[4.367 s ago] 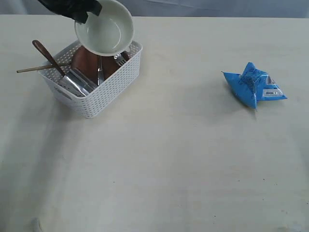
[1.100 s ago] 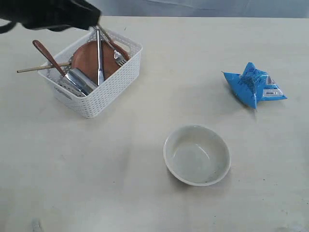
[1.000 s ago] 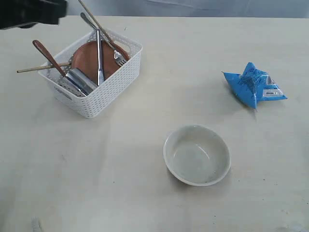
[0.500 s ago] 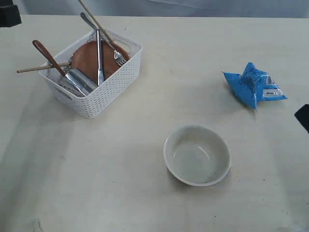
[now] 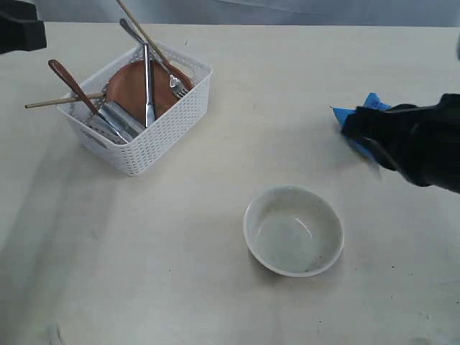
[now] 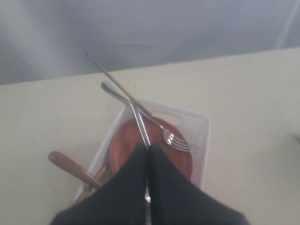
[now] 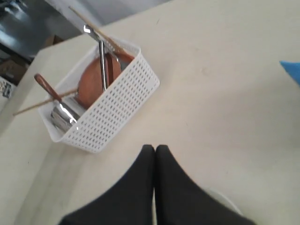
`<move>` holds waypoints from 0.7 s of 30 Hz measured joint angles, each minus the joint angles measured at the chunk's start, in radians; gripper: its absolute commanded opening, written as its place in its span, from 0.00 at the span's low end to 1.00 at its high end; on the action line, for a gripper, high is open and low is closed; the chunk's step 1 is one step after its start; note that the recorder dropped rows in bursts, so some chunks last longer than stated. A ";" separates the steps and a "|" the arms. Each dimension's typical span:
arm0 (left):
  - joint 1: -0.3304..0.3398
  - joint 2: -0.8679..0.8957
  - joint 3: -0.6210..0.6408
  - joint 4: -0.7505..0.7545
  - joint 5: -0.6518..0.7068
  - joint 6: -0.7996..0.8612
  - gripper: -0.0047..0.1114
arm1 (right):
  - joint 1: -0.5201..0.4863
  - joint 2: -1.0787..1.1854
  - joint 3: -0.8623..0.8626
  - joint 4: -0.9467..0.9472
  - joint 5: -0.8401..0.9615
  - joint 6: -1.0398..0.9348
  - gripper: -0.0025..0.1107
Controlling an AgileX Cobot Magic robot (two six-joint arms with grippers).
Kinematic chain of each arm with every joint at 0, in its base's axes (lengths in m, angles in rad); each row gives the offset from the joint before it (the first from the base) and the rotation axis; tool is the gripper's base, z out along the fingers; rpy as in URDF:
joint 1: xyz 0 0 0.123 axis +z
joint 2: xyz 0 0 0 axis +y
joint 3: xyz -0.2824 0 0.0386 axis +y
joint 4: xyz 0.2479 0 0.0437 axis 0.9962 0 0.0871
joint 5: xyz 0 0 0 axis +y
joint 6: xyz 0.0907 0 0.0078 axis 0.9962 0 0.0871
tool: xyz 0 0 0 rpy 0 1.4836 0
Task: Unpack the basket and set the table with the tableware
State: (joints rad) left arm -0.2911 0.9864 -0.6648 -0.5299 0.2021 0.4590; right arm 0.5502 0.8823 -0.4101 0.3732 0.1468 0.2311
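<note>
Left jaws and right jaws are both pressed shut, nothing in either. The left arm [image 5: 18, 32] hangs near the basket [image 5: 154, 140]. The right arm [image 5: 417, 140] is over the blue snack packet [image 5: 373, 100] and hides most of it. The off-white bowl [image 5: 292, 230] sits upright out on the surface [image 5: 180, 280], well apart from the basket. In the basket: brown plate [image 5: 129, 86], knife [image 5: 148, 79], fork [image 5: 176, 83], wooden spoon [image 5: 68, 80], steel cup [image 5: 115, 121], both chopsticks [image 5: 61, 103] poking out.
</note>
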 measured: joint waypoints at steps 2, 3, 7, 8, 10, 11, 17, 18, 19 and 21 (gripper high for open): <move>0.000 0.015 -0.029 0.032 0.068 0.000 0.04 | 0.028 0.052 -0.013 0.003 0.014 -0.018 0.02; 0.000 0.029 -0.051 0.041 0.103 0.000 0.06 | 0.041 0.077 -0.015 0.003 0.019 -0.024 0.02; 0.000 0.148 -0.180 0.048 0.224 -0.012 0.24 | 0.064 0.134 -0.015 0.003 0.033 -0.040 0.02; 0.000 0.184 -0.211 0.050 0.244 -0.019 0.30 | 0.066 0.139 -0.015 0.003 0.033 -0.044 0.02; 0.000 0.283 -0.293 0.051 0.288 -0.044 0.39 | 0.065 0.144 -0.015 0.003 0.036 -0.044 0.02; 0.000 0.335 -0.336 0.052 0.313 -0.064 0.40 | 0.065 0.144 -0.015 0.003 0.036 -0.046 0.02; -0.044 0.627 -0.644 0.299 0.597 -0.209 0.40 | 0.065 0.144 -0.015 0.003 0.036 -0.046 0.02; -0.067 0.658 -0.690 0.384 0.645 -0.233 0.40 | 0.065 0.144 -0.015 0.003 0.036 -0.046 0.02; -0.091 0.691 -0.744 0.505 0.703 -0.269 0.40 | 0.065 0.144 -0.015 0.001 0.036 -0.046 0.02; -0.131 0.739 -0.824 0.716 0.789 -0.381 0.40 | 0.065 0.144 -0.015 0.001 0.036 -0.046 0.02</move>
State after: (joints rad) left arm -0.4221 1.7253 -1.4889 0.1865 0.9908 0.0777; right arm 0.6156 1.0258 -0.4254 0.3742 0.1827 0.1850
